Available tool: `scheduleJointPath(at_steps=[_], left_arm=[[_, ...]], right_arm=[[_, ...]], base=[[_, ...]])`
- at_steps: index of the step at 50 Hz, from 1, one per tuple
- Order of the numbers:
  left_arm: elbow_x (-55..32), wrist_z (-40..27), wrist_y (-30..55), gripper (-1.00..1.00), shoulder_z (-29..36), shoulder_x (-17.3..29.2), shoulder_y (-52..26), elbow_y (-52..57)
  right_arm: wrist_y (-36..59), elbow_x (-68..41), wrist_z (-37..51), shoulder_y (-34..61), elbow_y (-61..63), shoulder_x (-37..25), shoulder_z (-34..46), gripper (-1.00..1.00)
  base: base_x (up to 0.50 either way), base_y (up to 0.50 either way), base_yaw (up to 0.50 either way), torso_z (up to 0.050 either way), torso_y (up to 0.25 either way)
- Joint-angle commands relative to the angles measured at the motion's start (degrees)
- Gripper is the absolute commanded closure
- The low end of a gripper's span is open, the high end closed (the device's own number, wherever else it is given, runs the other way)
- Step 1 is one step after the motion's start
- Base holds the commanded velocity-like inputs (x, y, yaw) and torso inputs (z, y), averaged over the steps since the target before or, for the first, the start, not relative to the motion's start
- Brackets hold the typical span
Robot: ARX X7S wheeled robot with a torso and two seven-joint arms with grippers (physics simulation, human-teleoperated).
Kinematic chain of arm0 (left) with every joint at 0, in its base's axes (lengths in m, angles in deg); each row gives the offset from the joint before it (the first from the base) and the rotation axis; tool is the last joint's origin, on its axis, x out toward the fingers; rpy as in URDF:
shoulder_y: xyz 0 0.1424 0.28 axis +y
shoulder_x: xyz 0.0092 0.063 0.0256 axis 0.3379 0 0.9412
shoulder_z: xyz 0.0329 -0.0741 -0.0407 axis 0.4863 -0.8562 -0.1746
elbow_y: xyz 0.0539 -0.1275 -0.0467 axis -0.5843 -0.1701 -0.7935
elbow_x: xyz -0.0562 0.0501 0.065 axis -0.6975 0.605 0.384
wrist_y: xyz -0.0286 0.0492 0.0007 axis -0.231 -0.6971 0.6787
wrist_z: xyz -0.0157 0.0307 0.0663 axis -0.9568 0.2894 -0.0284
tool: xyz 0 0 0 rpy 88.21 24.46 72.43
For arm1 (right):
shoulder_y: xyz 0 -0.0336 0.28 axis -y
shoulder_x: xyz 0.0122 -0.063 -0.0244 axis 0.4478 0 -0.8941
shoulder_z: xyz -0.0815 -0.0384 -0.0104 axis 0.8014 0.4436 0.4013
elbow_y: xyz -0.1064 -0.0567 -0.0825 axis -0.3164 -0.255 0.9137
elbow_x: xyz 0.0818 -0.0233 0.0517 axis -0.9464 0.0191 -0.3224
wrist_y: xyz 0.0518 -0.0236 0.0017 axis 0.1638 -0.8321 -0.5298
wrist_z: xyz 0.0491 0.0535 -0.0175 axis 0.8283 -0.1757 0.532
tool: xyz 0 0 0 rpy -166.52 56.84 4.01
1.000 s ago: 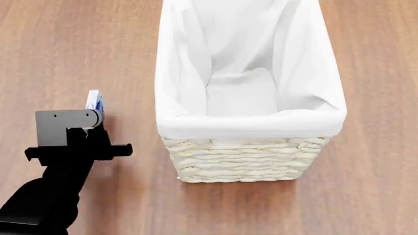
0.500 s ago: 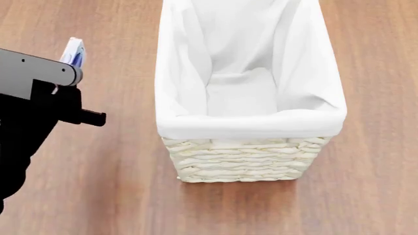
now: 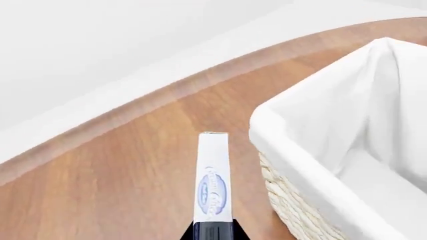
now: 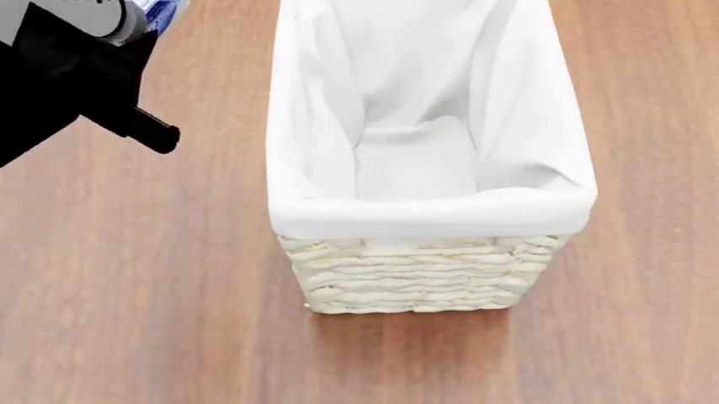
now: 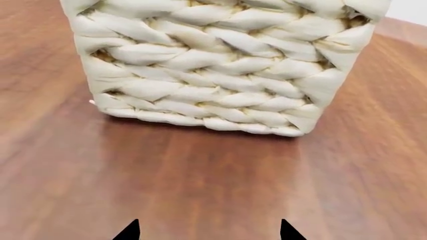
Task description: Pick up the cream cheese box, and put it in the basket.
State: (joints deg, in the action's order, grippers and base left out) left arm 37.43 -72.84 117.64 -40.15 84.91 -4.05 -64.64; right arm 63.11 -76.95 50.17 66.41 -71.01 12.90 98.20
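Note:
My left gripper (image 3: 213, 231) is shut on the cream cheese box (image 3: 213, 180), a thin white box with a blue oval logo, held on edge high above the wooden table. In the head view the left arm (image 4: 79, 67) fills the top left corner and only a blue-white corner of the box (image 4: 161, 10) shows. The basket (image 4: 427, 215), cream wicker with a white cloth liner, stands to the right of the held box; it also shows in the left wrist view (image 3: 347, 150). My right gripper (image 5: 208, 232) is open and empty, low over the table facing the basket's wicker wall (image 5: 220, 65).
The wooden table (image 4: 135, 295) lies all round the basket. In the left wrist view the table's curved far edge (image 3: 133, 100) runs past, with a pale floor beyond it.
My left arm has risen and moved away from me with the box, from table height beside the basket to the top left corner of the head view. The basket has not moved.

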Motion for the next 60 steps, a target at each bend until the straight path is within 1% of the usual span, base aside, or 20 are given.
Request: scheduleJointPath(at_steps=[1, 4, 5, 7, 8, 9, 11, 12, 13, 14, 24, 26, 28, 32, 33, 34, 44, 49, 56, 60], left_arm=[[-3.18, 3.57, 9.11, 1.00, 2.20, -1.53, -11.20, 1.87], [-3.39, 5.04, 10.48, 1.00, 4.52, -2.22, -13.76, 2.47], [-3.35, 4.22, 11.04, 1.00, 4.12, -2.81, -14.07, 2.20], [-4.13, 5.78, 11.60, 1.00, 5.60, -3.05, -15.30, 3.96], [-4.36, 5.12, 12.22, 1.00, 4.93, -3.70, -15.46, 3.47], [-4.58, 6.56, 12.38, 1.00, 6.31, -3.85, -16.16, 3.11], [-3.30, 5.64, 11.32, 1.00, 7.17, -4.52, -16.34, 2.91], [-4.26, 8.07, 11.57, 1.00, 8.65, -4.50, -16.96, 3.24], [-3.92, 7.24, 11.65, 1.00, 8.50, -5.15, -17.06, 2.80], [-3.22, 8.19, 11.55, 1.00, 10.55, -5.53, -17.96, 1.85], [-3.11, 11.89, 12.36, 1.00, 16.67, -9.33, -21.17, -0.53], [-2.70, 12.96, 12.46, 1.00, 19.44, -10.40, -21.77, -0.82], [-2.73, 12.46, 12.85, 1.00, 19.46, -11.34, -21.58, -1.45], [-2.30, 15.65, 12.79, 1.00, 24.37, -12.12, -22.84, -2.71], [-1.94, 15.13, 12.66, 1.00, 24.25, -12.51, -22.91, -3.27], [-2.60, 17.13, 12.48, 1.00, 25.00, -12.59, -23.55, -3.76], [-4.16, 22.27, 9.85, 1.00, 26.07, -14.11, -24.14, -7.04], [-3.12, 22.26, 8.18, 1.00, 27.23, -14.88, -23.92, -7.90], [-3.28, 22.80, 5.98, 1.00, 26.29, -16.34, -23.77, -9.88], [-2.20, 21.71, 4.12, 1.00, 26.23, -16.70, -23.38, -10.25]], right_arm=[[-0.45, -0.33, -0.05, 0.02, -0.37, -0.04, 0.39, -1.00], [-0.59, -0.38, 0.04, -0.03, -0.40, -0.07, 0.44, -1.00], [-0.61, -0.40, 0.03, -0.08, -0.33, -0.11, 0.48, -1.00], [-0.65, -0.40, 0.11, -0.16, -0.28, -0.18, 0.51, -1.00], [-0.71, -0.45, 0.13, -0.20, -0.26, -0.23, 0.50, -1.00], [-0.71, -0.56, 0.11, -0.27, -0.16, -0.31, 0.47, -1.00], [-0.77, -0.72, 0.11, -0.25, -0.17, -0.39, 0.40, -1.00], [-0.82, -0.84, 0.09, -0.26, -0.15, -0.42, 0.38, -1.00], [-0.86, -0.84, 0.10, -0.26, -0.15, -0.44, 0.41, -1.00], [-0.88, -0.90, 0.10, -0.25, -0.17, -0.46, 0.40, -1.00], [-1.27, -1.49, 0.04, -0.42, 0.21, -0.85, 0.37, -1.00], [-1.23, -1.90, 0.00, -0.56, 0.72, -1.16, 0.12, -1.00], [-1.23, -1.93, 0.14, -0.73, 1.12, -1.33, 0.06, -1.00], [-1.21, -1.64, 0.42, -1.02, 1.43, -1.47, 0.23, -1.00], [-1.32, -1.60, 0.43, -1.06, 1.36, -1.49, 0.27, -1.00], [-1.31, -1.57, 0.46, -1.11, 1.43, -1.51, 0.33, -1.00], [-1.15, -1.39, 0.58, -1.07, 1.75, -1.52, 0.84, -1.00], [-1.47, -1.56, 0.53, -0.99, 1.29, -1.56, 0.89, -1.00], [-1.84, -1.92, 0.26, -1.03, 1.13, -1.67, 1.09, -1.00], [-2.13, -2.02, 0.17, -1.00, 0.96, -1.72, 1.19, -1.00]], base=[[0.00, 0.00, 0.00, 0.000, 0.000], [0.00, 0.00, 0.00, 0.000, 0.000], [0.00, 0.00, 0.00, 0.000, 0.000], [0.00, 0.00, 0.00, 0.000, 0.000], [0.00, 0.00, 0.00, 0.000, 0.000], [0.00, 0.00, 0.00, 0.000, 0.000], [0.00, 0.00, 0.00, 0.000, 0.000], [0.00, 0.00, 0.00, 0.000, 0.000], [0.00, 0.00, 0.00, 0.000, 0.000], [0.00, 0.00, 0.00, 0.000, 0.000], [0.00, 0.00, 0.00, 0.000, 0.002], [0.00, 0.00, 0.00, 0.000, 0.000], [0.00, 0.00, 0.00, 0.000, 0.000], [0.00, 0.00, 0.00, 0.000, 0.000], [0.00, 0.00, 0.00, 0.000, 0.000], [0.00, 0.00, 0.00, 0.000, 0.000], [0.00, 0.00, 0.00, 0.000, 0.000], [0.00, 0.00, 0.00, 0.000, 0.000], [0.00, 0.00, 0.00, 0.000, 0.001], [0.00, 0.00, 0.00, 0.000, 0.000]])
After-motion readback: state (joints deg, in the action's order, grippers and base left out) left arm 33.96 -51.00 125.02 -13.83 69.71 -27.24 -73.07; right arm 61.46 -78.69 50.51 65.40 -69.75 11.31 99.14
